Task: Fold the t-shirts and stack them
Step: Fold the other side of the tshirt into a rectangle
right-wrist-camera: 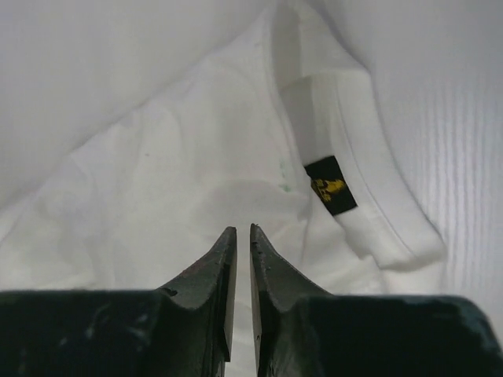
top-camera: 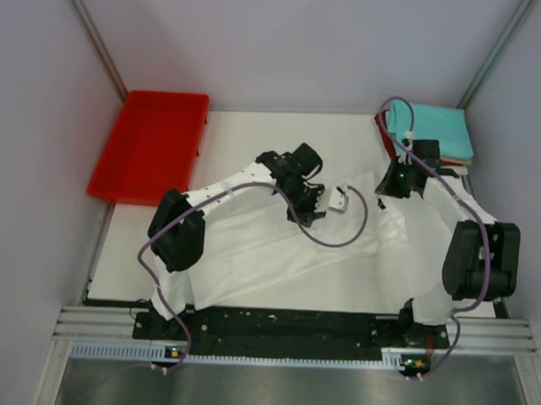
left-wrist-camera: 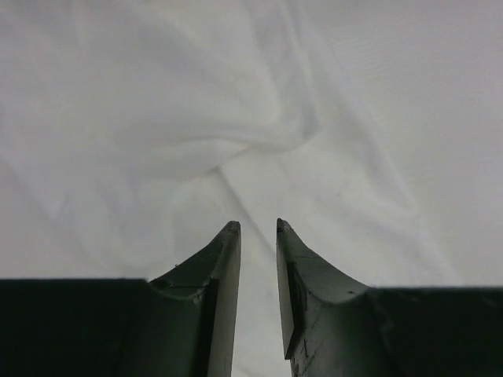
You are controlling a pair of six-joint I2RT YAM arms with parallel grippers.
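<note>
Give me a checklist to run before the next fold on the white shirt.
1. Left gripper empty: ok, jaws slightly apart over cloth.
2. Right gripper empty: ok, jaws nearly together, nothing between.
3. White t-shirt lying flat: not ok, creased and bunched.
4. Neck label found: ok, in the right wrist view.
5. Folded stack in place: ok, far right corner, teal on top.
6. Cloth beneath left arm smooth: cannot tell.

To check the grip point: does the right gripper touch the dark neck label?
Apart. The right wrist view shows bare white t-shirt cloth between the right gripper and the neck label.
</note>
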